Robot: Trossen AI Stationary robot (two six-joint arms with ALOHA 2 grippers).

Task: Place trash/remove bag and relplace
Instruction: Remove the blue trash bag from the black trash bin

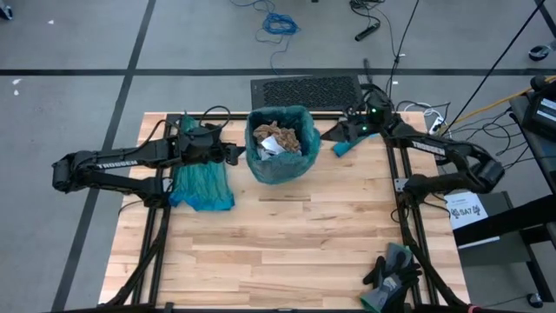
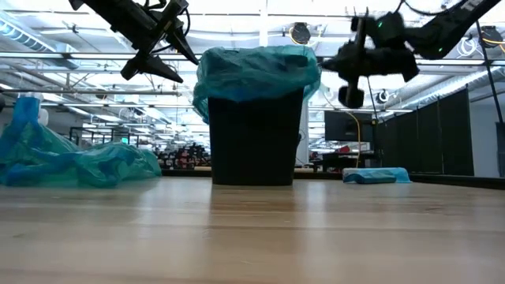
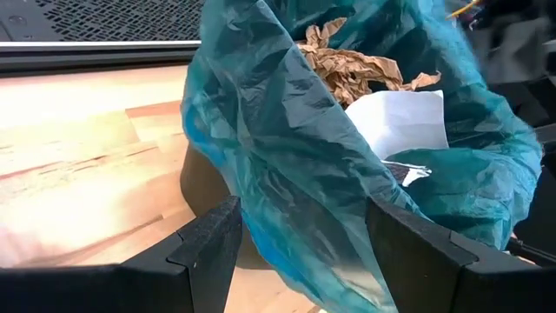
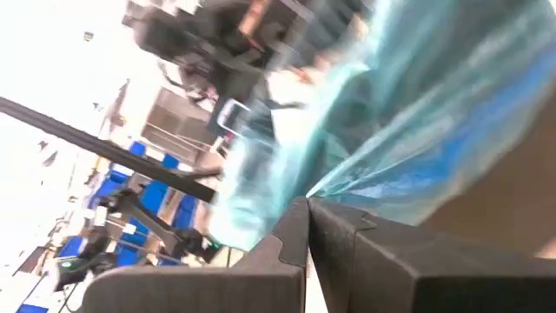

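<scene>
Light wood plank table (image 1: 287, 235) sits on grey floor (image 1: 78, 43) crossed w/ dark tape lines. Beyond the table's far edge, past both arms' reach: black perforated mat (image 1: 306, 89) on the floor. Blue cable coil (image 1: 280, 23) further out; more black cables (image 1: 395, 35) trail on the right arm's side. White labelled sheet (image 1: 466, 209) lies off the table edge on that side too. Low view: big open hall behind, ceiling beams w/ long strip lights (image 2: 71, 55), bright overall. Dark monitor (image 2: 347, 126) and dark partition wall (image 2: 454, 130) stand at the back, on the right of that view.
</scene>
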